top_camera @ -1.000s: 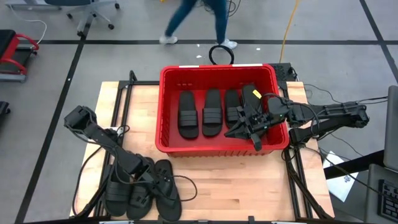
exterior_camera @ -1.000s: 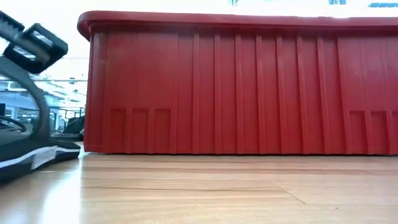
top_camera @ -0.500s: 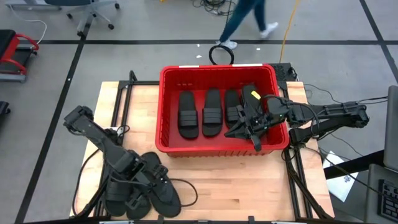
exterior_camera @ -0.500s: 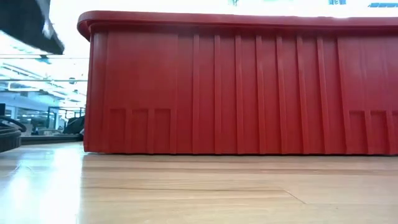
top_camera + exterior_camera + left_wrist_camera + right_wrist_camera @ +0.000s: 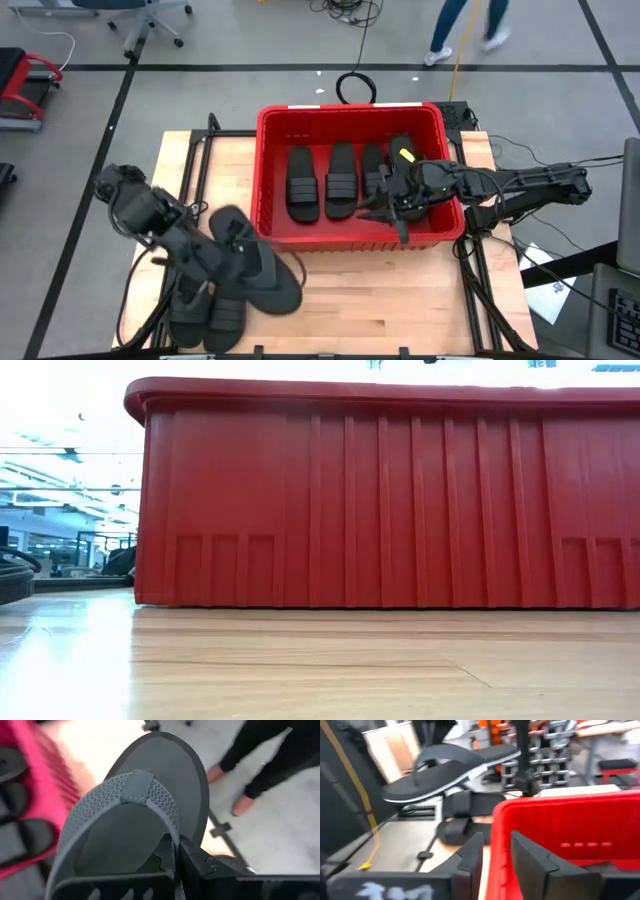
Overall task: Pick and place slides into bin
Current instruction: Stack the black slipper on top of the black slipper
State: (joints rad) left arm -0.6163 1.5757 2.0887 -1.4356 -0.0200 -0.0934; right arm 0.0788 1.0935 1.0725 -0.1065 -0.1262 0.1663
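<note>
My left gripper (image 5: 235, 255) is shut on a black thong flip-flop (image 5: 258, 272), held up over the table's near left part; the flip-flop also shows in the right wrist view (image 5: 445, 765). Two other black slides (image 5: 205, 308) lie side by side on the table below it. The red bin (image 5: 268, 150) stands at the far middle. Three ribbed-strap slides (image 5: 341, 180) lie flat side by side on its floor, and another slide (image 5: 404, 155) is at its right. My right gripper (image 5: 392, 208) is open and empty over the bin's near right part. My left gripper (image 5: 176, 862) pinches one arm of the flip-flop's woven thong strap (image 5: 167, 827) between its two fingers, back from the toe post. The fingers lie along the sole and point toward the toe. The flip-flop is lifted clear of the table and the two slides below.
The bin's tall near wall (image 5: 400, 500) fills the low view, with bare wooden tabletop (image 5: 400, 300) in front of it. A person's legs (image 5: 465, 30) pass on the floor beyond the table; legs also show in the left wrist view (image 5: 260, 765).
My left gripper has risen from the slides at the near left with the thong flip-flop, lifting it clear of the table and carrying it a little toward the bin. My right gripper has stayed about in place over the bin.
</note>
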